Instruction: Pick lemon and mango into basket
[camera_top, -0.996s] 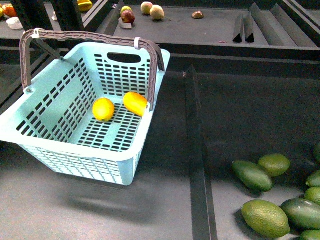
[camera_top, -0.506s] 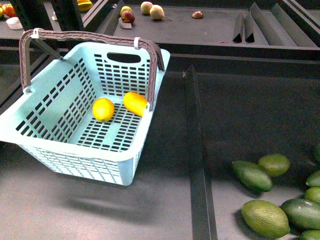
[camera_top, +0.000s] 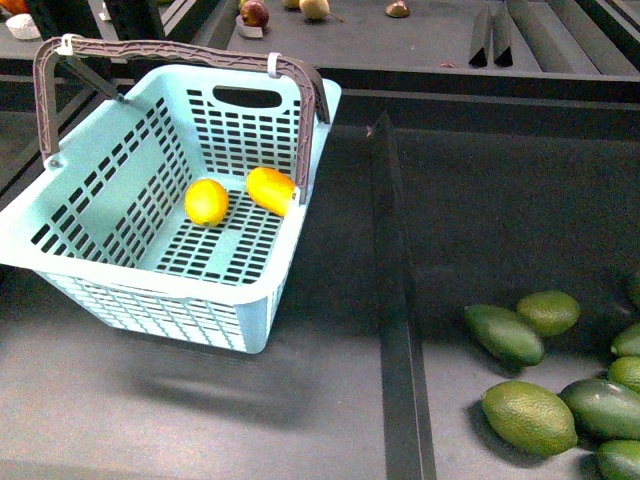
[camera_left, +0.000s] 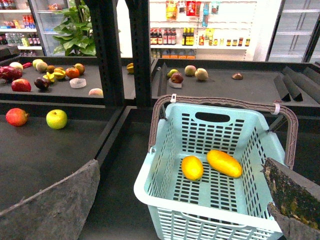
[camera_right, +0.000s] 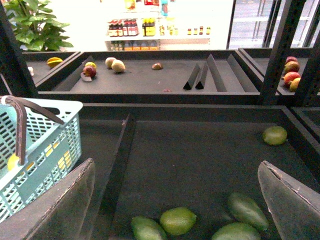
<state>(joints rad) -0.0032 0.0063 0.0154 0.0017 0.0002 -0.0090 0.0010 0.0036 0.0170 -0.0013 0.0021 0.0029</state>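
Observation:
The turquoise basket (camera_top: 100, 270) with a brown handle stands on the dark shelf at the left. Inside it lie the round yellow lemon (camera_top: 206, 201) and the longer orange-yellow mango (camera_top: 271, 189), side by side near the far wall. The left wrist view shows the basket (camera_left: 165, 192), the lemon (camera_left: 192, 167) and the mango (camera_left: 224, 163). My left gripper (camera_left: 185, 210) is open and empty, short of the basket's near side. My right gripper (camera_right: 177, 205) is open and empty short of the green fruits. Neither arm shows in the front view.
Several green oval fruits (camera_top: 530, 415) lie at the right front, also in the right wrist view (camera_right: 177, 220). A raised dark divider (camera_top: 395, 300) runs between basket and green fruits. Apples (camera_left: 56, 119) and other fruit lie on shelves to the left and behind.
The front view has shifted: basket and fruits sit slightly higher in the picture. Lemon and mango stay in the basket.

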